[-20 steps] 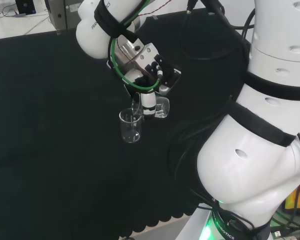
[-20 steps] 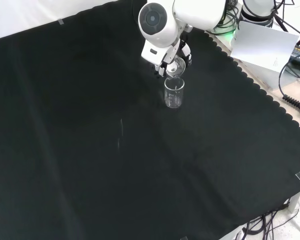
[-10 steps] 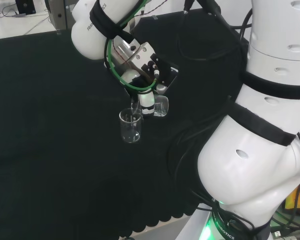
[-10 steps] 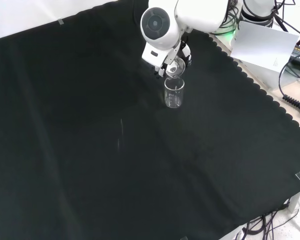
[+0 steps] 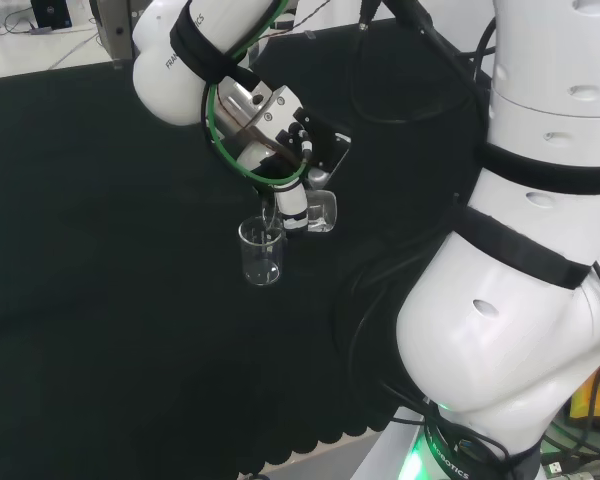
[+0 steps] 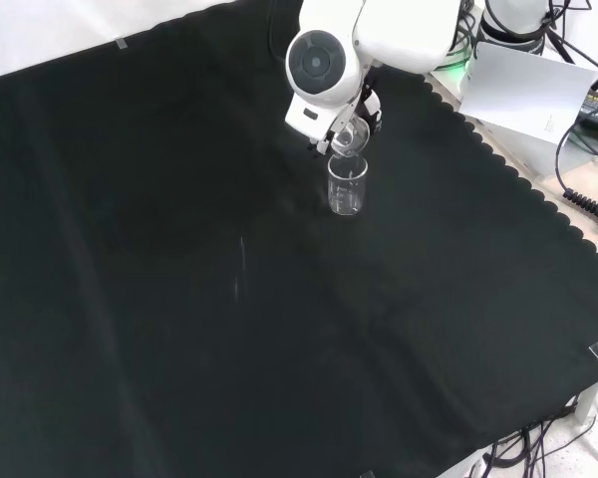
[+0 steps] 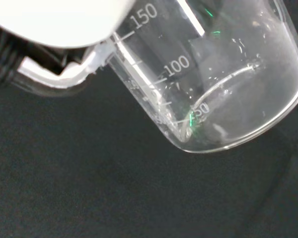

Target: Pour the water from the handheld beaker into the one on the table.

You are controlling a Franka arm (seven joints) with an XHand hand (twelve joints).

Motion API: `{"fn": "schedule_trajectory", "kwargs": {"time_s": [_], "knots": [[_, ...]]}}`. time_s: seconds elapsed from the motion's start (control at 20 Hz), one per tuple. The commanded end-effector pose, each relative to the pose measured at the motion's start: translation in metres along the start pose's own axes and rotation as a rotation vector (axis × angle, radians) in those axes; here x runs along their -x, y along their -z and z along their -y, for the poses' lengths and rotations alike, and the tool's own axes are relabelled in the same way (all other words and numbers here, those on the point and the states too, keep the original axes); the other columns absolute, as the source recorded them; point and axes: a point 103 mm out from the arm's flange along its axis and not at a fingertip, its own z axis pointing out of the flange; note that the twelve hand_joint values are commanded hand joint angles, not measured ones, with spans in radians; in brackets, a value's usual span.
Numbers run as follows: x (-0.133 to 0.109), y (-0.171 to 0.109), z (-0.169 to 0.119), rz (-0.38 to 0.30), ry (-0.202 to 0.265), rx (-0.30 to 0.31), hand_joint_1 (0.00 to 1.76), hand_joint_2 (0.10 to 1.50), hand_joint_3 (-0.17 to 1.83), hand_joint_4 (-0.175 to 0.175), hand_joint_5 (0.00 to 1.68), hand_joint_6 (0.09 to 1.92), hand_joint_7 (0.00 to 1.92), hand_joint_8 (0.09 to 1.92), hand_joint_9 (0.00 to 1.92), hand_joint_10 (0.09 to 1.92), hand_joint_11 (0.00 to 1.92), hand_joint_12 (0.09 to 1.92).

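The hand is shut on a clear graduated beaker, which is tipped far over on its side. Its lip reaches over the mouth of a second clear beaker that stands upright on the black cloth. In the front view the held beaker hangs just above and behind the standing beaker, with the hand tucked under the arm's white link. The wrist view has the held beaker close up, with a blurred white part of the hand against its wall. How much water either beaker holds is hard to tell.
The arm's big white links stand at the right of the head view. The cloth's scalloped edge runs along the right of the front view, with a white sheet and cables beyond it.
The wrist has turned and the arm's upper link has shifted a little, tipping the held beaker further over. The standing beaker has not moved.
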Motion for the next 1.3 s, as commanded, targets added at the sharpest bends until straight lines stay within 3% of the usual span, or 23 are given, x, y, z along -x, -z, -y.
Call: {"fn": "schedule_trajectory", "kwargs": {"time_s": [0.05, 1.3], "knots": [[-0.001, 0.001, -0.001, 0.024, -0.007, -0.013, 1.32, 0.53, 0.82, -0.175, 1.33, 0.62, 1.39, 0.58, 1.8, 0.09, 1.45, 0.69], [-0.007, 0.01, -0.012, 0.103, -0.038, -0.097, 1.32, 0.53, 0.83, -0.175, 1.32, 0.64, 1.38, 0.59, 1.8, 0.09, 1.45, 0.69]]}}
